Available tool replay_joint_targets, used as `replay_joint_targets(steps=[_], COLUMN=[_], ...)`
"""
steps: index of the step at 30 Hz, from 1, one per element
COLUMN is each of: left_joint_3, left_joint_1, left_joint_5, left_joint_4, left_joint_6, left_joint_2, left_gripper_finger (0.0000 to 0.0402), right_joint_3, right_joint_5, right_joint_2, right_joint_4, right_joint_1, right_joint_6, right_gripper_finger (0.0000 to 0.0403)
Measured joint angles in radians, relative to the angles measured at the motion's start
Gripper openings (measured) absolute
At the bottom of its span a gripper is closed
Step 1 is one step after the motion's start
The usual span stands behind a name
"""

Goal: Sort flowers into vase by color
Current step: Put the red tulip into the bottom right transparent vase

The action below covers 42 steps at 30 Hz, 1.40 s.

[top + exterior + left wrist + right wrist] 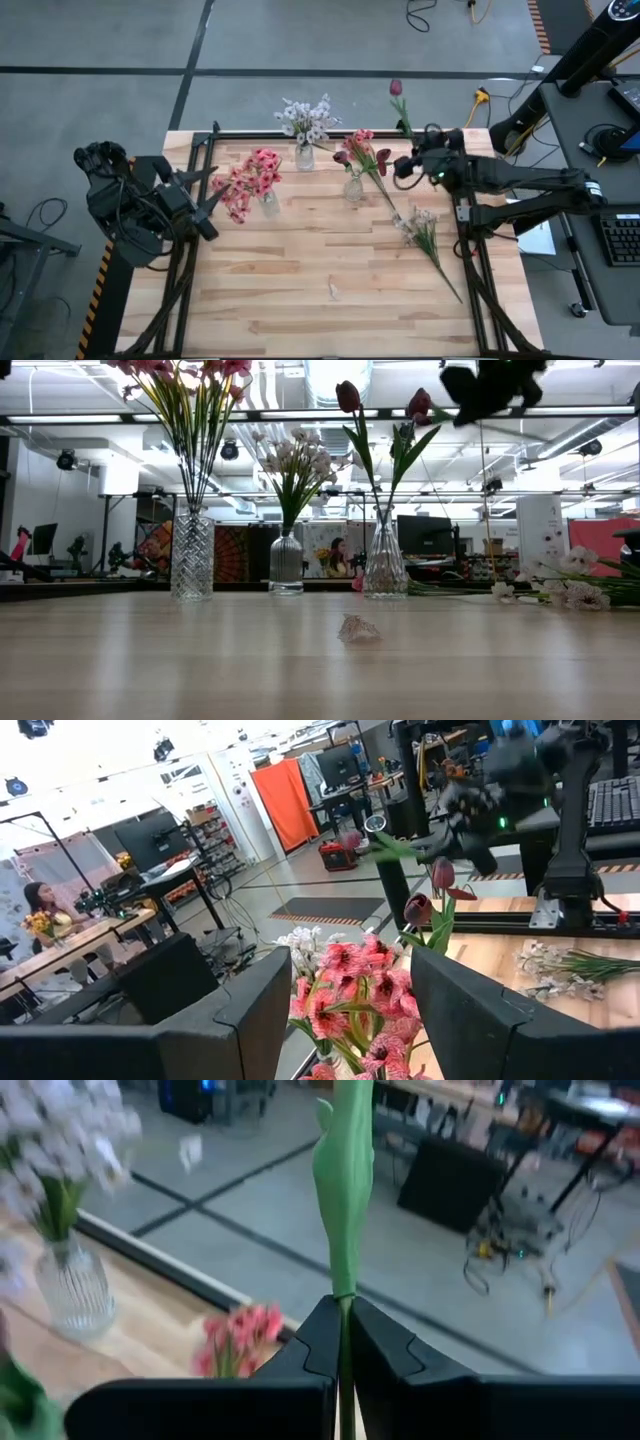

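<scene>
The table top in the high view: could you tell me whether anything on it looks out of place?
Yes. A small pale scrap lies loose on the bare wood near the front, looking like a fallen petal. White-lilac stems and one pink stem also lie flat beside the vases, not yet sorted.

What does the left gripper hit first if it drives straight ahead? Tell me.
Probably the pink flowers in their vase: they sit right between the left gripper's open fingers, straight ahead. Depth is uncertain.

Wood table (300, 300) with black frame. Small pale scrap (358, 628) lying mid-table. Beyond: orange partition (288, 802), seated person (42, 903) at desk, keyboard (622, 238) on side bench.
</scene>
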State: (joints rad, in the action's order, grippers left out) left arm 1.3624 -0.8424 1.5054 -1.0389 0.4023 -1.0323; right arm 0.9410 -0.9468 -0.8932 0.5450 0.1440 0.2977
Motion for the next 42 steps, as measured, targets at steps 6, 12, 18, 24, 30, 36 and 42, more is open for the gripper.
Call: replay_joint_targets(steps=[6, 12, 18, 24, 30, 36, 42], left_joint_3=[0.000, 0.000, 0.000, 0.000, 0.000, 0.000, 0.000], left_joint_1=[0.000, 0.000, 0.000, 0.000, 0.000, 0.000, 0.000], left_joint_5=[0.003, 0.004, 0.004, 0.004, 0.004, 0.004, 0.004], left_joint_4=[0.001, 0.000, -0.001, -0.005, -0.009, -0.009, -0.014], left_joint_6=[0.000, 0.000, -0.024, -0.026, -0.055, -0.057, -0.055], left_joint_2=[-0.014, -0.014, -0.014, -0.014, -0.010, -0.003, -0.006], left_gripper_finger=[0.0190, 0.0190, 0.0190, 0.0190, 0.0190, 0.0190, 0.0190], right_joint_3=[0.136, 0.160, 0.053, -0.104, -0.159, -0.161, -0.243], right_joint_5=[-0.006, 0.121, 0.289, 0.471, 0.585, 0.675, 0.688], right_joint_2=[0.011, 0.022, 0.057, 0.121, 0.123, 0.052, -0.089], right_joint_4=[-0.021, -0.262, -0.566, -0.950, -1.097, -1.134, -1.474], right_joint_1=[-0.002, -0.002, -0.004, -0.042, -0.105, -0.165, -0.260], right_joint_6=[-0.160, -0.343, -0.473, -0.544, -0.516, -0.442, -0.513], right_gripper_finger=[0.0012, 0.0012, 0.0012, 0.0012, 0.0012, 0.0012, 0.0012])
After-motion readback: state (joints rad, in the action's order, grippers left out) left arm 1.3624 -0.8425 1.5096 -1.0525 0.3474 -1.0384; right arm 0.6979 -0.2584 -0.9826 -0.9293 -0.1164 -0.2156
